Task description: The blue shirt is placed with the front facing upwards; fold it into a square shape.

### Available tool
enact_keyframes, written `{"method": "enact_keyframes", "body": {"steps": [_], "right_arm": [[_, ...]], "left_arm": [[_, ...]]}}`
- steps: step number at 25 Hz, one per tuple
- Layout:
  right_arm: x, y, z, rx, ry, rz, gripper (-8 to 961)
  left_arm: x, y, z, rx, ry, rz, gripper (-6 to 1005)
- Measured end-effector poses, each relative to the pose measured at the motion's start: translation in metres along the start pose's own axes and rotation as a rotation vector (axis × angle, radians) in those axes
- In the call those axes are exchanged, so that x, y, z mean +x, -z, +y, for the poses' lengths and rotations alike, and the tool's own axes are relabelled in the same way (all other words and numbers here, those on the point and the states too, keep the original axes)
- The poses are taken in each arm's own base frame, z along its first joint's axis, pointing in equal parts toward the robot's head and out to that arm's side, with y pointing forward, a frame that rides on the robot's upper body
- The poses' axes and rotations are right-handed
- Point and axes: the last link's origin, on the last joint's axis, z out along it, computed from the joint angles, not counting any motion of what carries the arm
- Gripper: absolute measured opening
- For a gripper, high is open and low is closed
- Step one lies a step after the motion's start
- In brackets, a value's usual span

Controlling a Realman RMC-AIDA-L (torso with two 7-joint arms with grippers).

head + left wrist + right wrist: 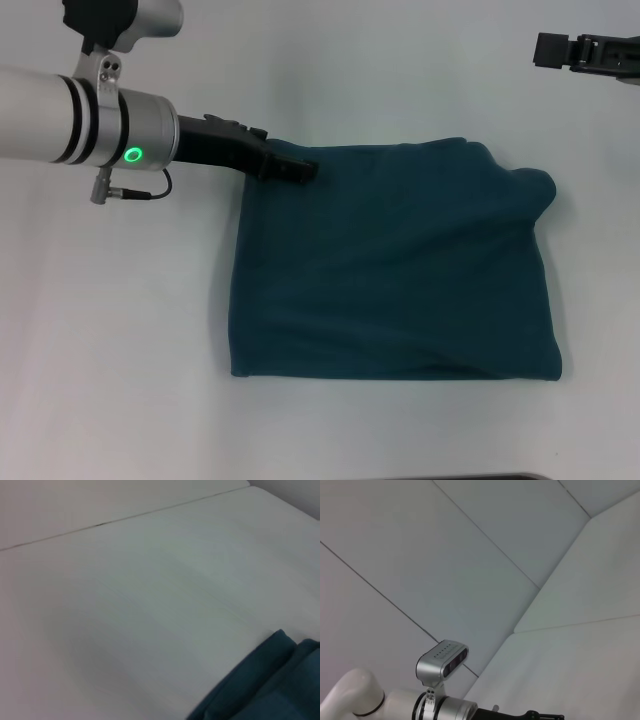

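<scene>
Left pincer [300, 169] at folded blue shirt's [400, 270] far-left corner, grip state unclear

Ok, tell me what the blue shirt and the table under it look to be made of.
The blue shirt: soft knit cloth, likely cotton, matte; it lies in limp folds with rounded, creased edges and no shine. The table: a smooth, hard white surface, perhaps laminate or painted board, slightly satin; a thin seam line crosses it in the left wrist view. The exact material is not certain.

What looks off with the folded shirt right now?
The blue shirt is near square, but its far right corner bulges out in a lump, and a crease runs along the near edge. The left gripper sits at the far left corner.
</scene>
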Motion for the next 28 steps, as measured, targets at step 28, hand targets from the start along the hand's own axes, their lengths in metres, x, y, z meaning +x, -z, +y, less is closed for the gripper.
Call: {"method": "enact_keyframes", "body": {"steps": [28], "right_arm": [[0.0016,0.0011,-0.0006,0.003,-0.004,-0.001,615]], "left_arm": [[0.0003,-0.0068,0.0027,0.015,-0.024,-0.013,951]]}}
